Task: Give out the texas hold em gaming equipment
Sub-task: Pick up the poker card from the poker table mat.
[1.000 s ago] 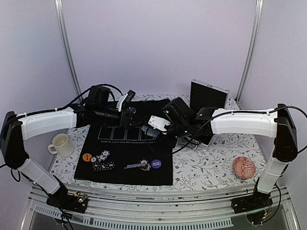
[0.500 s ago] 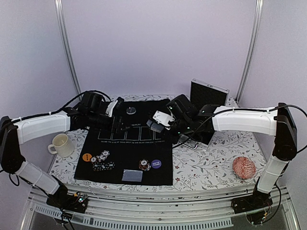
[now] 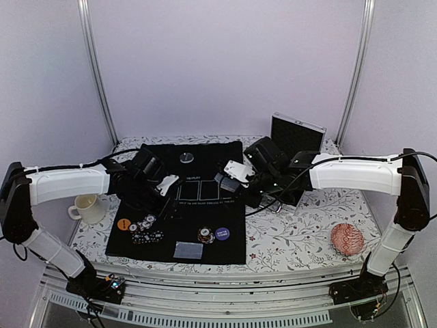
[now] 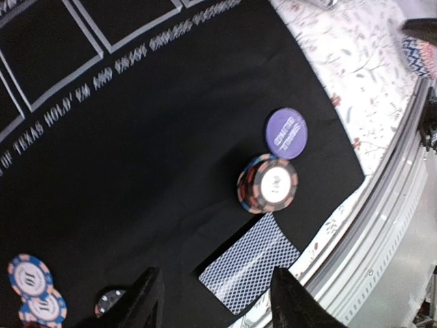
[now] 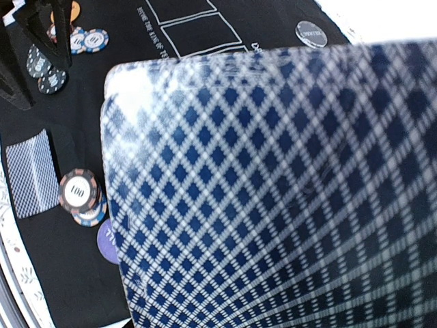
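Note:
My left gripper (image 3: 164, 205) hovers open and empty over the black mat (image 3: 205, 205). In the left wrist view its fingers (image 4: 147, 301) frame a face-down blue-backed card (image 4: 249, 263) at the mat's near edge, beside a chip stack (image 4: 268, 184) and a purple disc (image 4: 286, 132). My right gripper (image 3: 227, 178) holds a deck of playing cards (image 5: 273, 191) above the mat's back right; the deck fills the right wrist view and hides the fingers. An orange disc (image 3: 123, 223), chips (image 3: 147, 221) and a silver disc (image 3: 186, 158) lie on the mat.
A cream mug (image 3: 85, 207) stands left of the mat. An open black case (image 3: 295, 140) stands at the back right. A red patterned disc (image 3: 347, 239) lies at the front right. The floral tablecloth (image 3: 287, 232) surrounds the mat.
A card has come to rest face down at the mat's near edge. My left gripper has swung from the mat's back toward its front left, uncovering the silver disc. The right gripper shifted slightly.

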Tool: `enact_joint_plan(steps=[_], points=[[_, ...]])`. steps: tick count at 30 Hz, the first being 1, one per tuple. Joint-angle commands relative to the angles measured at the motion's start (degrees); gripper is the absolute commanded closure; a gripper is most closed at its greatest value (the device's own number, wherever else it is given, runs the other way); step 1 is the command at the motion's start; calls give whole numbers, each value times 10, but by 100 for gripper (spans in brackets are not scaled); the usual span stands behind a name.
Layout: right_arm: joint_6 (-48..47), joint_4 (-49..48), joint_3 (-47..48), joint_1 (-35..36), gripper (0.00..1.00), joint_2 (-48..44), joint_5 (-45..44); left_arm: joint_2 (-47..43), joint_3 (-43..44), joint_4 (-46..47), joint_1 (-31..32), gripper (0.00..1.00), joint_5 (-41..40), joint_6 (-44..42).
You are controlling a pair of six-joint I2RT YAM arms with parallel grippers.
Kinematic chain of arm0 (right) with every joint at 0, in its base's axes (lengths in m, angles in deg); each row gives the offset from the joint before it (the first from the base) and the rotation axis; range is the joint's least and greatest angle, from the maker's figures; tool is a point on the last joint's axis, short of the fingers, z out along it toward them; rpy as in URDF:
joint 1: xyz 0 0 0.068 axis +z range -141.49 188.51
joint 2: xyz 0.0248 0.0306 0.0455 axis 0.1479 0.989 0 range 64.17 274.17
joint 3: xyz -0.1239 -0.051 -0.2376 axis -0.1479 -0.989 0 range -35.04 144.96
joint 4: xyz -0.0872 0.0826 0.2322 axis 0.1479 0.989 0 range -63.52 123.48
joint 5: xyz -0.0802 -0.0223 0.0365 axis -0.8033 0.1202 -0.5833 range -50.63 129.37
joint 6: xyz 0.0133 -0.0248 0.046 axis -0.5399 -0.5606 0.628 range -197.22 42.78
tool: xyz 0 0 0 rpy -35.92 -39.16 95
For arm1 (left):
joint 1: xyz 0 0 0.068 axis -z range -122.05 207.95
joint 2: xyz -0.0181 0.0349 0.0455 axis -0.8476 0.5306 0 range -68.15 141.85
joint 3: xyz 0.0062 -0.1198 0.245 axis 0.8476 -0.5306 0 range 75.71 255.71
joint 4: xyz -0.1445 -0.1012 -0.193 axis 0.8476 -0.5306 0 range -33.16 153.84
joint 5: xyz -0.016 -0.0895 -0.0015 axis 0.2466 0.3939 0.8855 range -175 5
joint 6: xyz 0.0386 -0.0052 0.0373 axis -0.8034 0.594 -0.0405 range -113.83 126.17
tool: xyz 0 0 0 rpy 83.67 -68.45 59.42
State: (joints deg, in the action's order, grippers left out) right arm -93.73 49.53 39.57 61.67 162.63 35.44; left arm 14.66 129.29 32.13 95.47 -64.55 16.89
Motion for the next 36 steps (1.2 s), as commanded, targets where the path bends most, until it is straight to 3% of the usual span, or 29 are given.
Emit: enact_joint_plan(steps=[1, 4, 12, 36], points=[[4, -17, -22, -3, 63, -35, 5, 19, -23, -24, 15, 42, -7, 64], [3, -21, -28, -4, 63, -36, 8, 14, -65, 18, 16, 42, -4, 104], [-4, -24, -40, -5, 63, -43, 13, 35, -121, 129, 22, 48, -33, 109], [-5, -12, -35, -6, 63, -37, 15, 15, -182, 155, 46, 56, 19, 72]])
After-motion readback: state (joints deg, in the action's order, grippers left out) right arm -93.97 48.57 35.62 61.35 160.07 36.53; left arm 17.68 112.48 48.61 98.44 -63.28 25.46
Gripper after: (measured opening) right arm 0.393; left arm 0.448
